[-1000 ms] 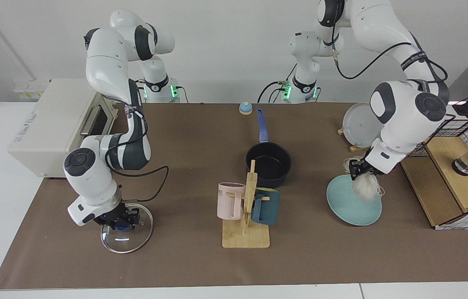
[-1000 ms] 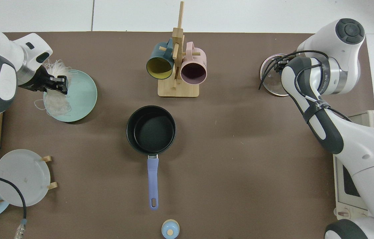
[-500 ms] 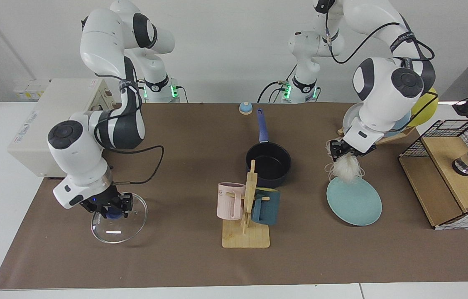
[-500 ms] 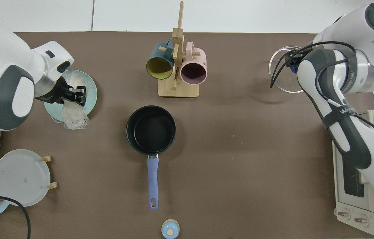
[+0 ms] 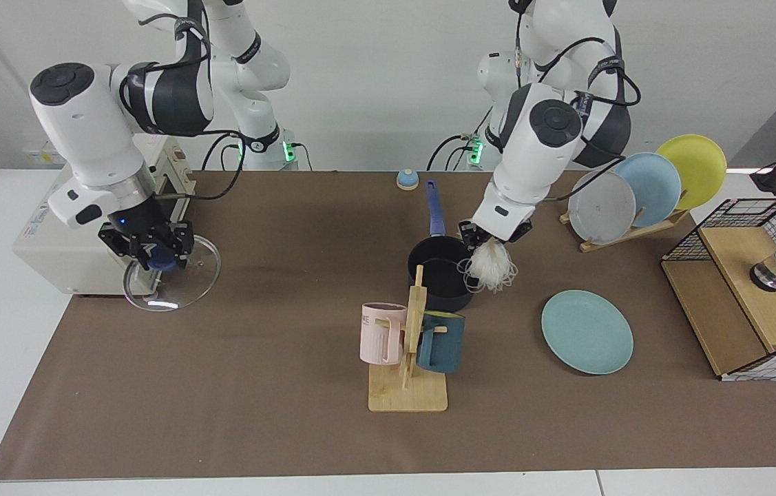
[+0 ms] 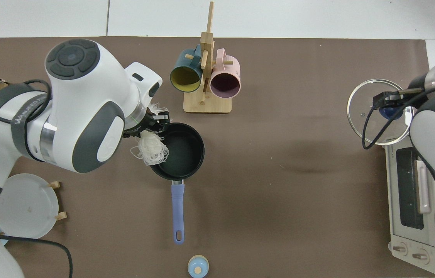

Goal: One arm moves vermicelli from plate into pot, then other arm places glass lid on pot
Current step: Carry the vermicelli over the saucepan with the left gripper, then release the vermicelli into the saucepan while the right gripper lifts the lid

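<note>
My left gripper [image 5: 486, 240] is shut on the white vermicelli [image 5: 491, 270], which hangs in a tuft over the pot's rim on the plate side. The dark pot [image 5: 437, 281] with its blue handle stands mid-table behind the mug rack. From above, the vermicelli [image 6: 151, 151] dangles at the edge of the pot [image 6: 184, 152] below the left gripper [image 6: 159, 122]. The teal plate [image 5: 587, 332] lies bare on the mat; the arm hides it in the top view. My right gripper [image 5: 151, 251] is shut on the blue knob of the glass lid [image 5: 184, 284], held in the air in front of the oven; the glass lid [image 6: 359, 112] also shows from above.
A wooden mug rack [image 5: 407, 386] with a pink and a dark teal mug stands just in front of the pot. A toaster oven [image 5: 67, 227] sits behind the lifted lid. A plate rack [image 5: 585, 247], a wire-and-wood box [image 5: 752, 296] and a small blue bell [image 5: 407, 179] line the far side.
The left gripper carried the vermicelli off the teal plate to the pot's edge. The right gripper raised the lid off the mat and moved it back toward the oven.
</note>
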